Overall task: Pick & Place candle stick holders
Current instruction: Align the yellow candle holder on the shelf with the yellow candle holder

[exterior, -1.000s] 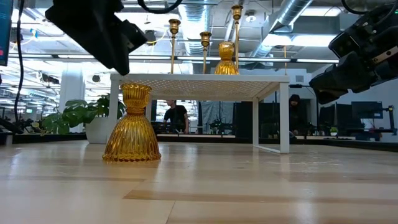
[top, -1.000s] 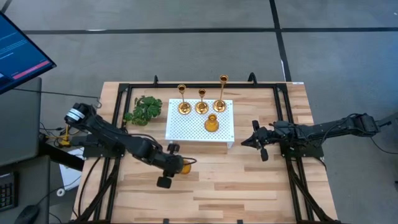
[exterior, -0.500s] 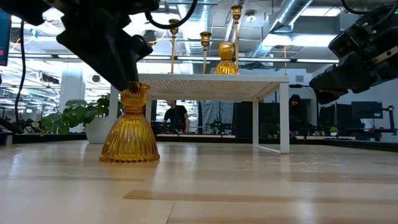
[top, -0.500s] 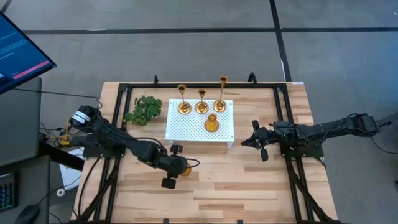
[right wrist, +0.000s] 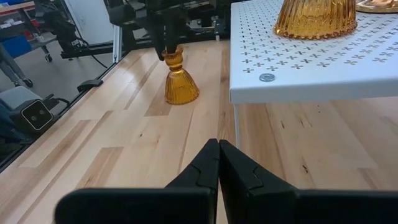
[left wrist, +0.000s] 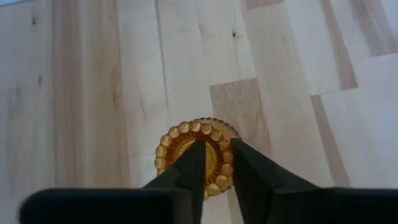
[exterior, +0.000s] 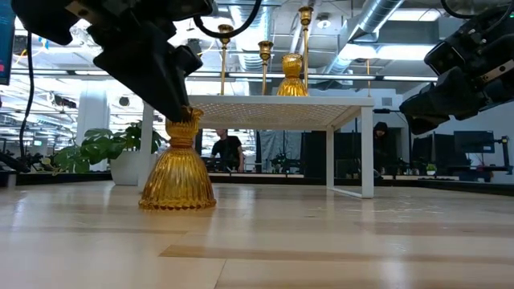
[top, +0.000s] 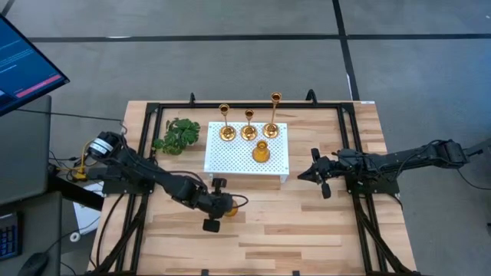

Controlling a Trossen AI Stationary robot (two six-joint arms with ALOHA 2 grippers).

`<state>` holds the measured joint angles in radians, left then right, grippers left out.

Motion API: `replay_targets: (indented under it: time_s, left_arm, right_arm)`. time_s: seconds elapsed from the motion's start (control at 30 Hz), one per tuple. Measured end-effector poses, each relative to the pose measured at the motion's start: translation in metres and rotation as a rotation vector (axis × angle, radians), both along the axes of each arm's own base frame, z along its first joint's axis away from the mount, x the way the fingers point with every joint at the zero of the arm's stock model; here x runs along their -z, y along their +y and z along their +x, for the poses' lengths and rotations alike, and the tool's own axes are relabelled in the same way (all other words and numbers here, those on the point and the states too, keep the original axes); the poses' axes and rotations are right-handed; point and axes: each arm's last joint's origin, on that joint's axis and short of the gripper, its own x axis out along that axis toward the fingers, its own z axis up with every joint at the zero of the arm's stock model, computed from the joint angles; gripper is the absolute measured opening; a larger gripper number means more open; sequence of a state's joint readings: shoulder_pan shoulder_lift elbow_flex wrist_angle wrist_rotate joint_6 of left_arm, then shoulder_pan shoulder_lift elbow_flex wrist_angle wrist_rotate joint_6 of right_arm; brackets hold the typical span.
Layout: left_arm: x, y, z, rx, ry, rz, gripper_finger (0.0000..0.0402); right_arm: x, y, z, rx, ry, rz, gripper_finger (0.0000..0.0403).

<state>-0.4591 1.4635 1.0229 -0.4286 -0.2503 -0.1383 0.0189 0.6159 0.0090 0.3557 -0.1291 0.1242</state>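
A squat amber-gold candle stick holder (exterior: 177,172) stands by its wide base on the wooden table, in front of the white perforated shelf (top: 230,157). My left gripper (left wrist: 216,144) is over it, pointing down, with its fingers at the holder's top. Three slim brass holders (top: 248,126) and a second squat holder (top: 261,152) stand on the shelf. My right gripper (top: 303,176) is shut and empty, to the right of the shelf. My left gripper comes from above, pointing down, onto the holder's scalloped top rim (left wrist: 225,163). One finger (left wrist: 194,165) lies over the cup's middle and the other (left wrist: 245,165) at the rim's outer edge, so the rim wall sits between them. The holder stands upright with its base on the table.
A green leafy potted plant stands left of the shelf. A black frame (top: 153,111) runs around the table's far part. Bare wood lies toward the near edge. A person (exterior: 227,150) shows in the room behind.
My left gripper has come down and a little toward the table's right edge, onto the top of the squat holder. The holder has slid slightly toward the table's right, still upright on its base.
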Motion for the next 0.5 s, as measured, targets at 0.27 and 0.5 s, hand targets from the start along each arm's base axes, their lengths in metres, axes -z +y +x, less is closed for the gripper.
replay_targets:
  time_s: [0.27, 0.5]
  left_arm:
    - [-0.002, 0.002, -0.002, -0.047, -0.013, 0.010, 0.0029]
    - [-0.019, -0.002, -0.017, -0.057, -0.052, -0.081, 0.0018]
  right_arm:
    - [0.000, 0.000, 0.000, 0.000, 0.000, 0.000, 0.0000]
    - [0.002, 0.000, 0.000, -0.001, 0.018, -0.002, 0.0000]
